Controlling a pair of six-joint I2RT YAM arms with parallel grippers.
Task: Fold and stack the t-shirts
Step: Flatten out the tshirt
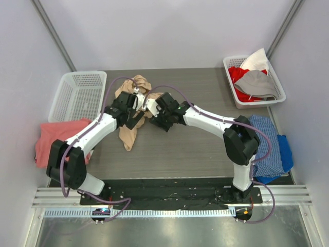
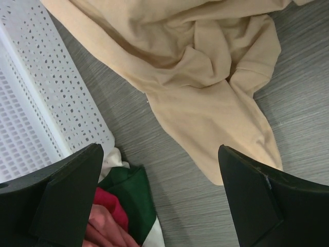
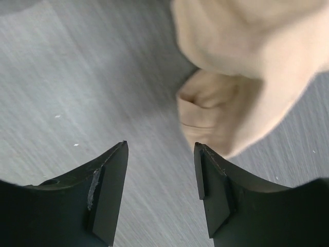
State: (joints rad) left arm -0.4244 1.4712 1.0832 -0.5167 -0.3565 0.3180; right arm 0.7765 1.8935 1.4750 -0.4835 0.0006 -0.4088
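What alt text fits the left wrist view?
A crumpled tan t-shirt lies on the grey wood-grain table just ahead of the open left tool, which holds nothing. A white perforated basket fills the left edge, with red, green and white cloth at the bottom left beside it.

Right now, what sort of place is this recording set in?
Probably a lab test cell for laundry folding: plain white walls box in a wood-grain table, with white mesh baskets at its far corners and a tan t-shirt crumpled mid-table.
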